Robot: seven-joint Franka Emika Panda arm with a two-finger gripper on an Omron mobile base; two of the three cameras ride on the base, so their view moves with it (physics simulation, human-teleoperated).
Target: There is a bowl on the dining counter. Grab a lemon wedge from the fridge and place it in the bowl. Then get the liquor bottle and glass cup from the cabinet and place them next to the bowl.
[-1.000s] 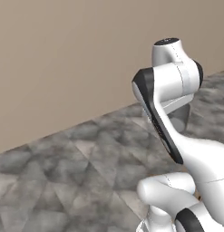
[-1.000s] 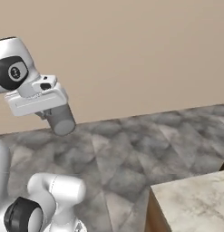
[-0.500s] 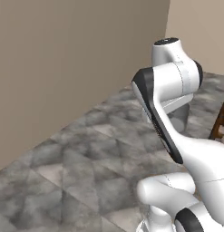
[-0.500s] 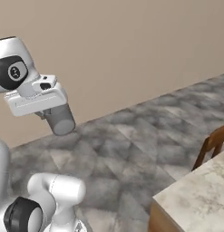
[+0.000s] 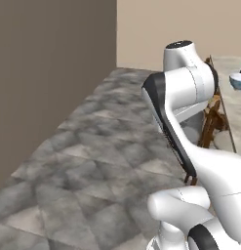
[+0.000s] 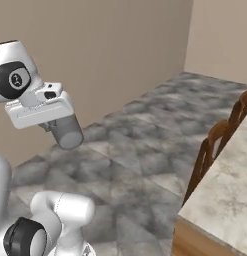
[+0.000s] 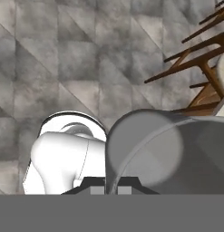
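1. Right now I have the end effector (image 6: 62,134) clenched on the glass cup (image 6: 66,132), which hangs tilted under the hand, above the grey tiled floor (image 6: 145,145).
2. In my hand view the glass cup (image 7: 163,152) is a big grey cylinder right against the camera.
3. The dining desk (image 6: 222,190) sits at my lower right, wooden chairs (image 6: 210,150) tucked along its edge.
4. The bowl (image 5: 237,80) rests on that desk, far right in the left base view.

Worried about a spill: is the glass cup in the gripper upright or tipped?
Tipped. The glass cup slants from the gripper in the right base view, one end angled toward the floor.
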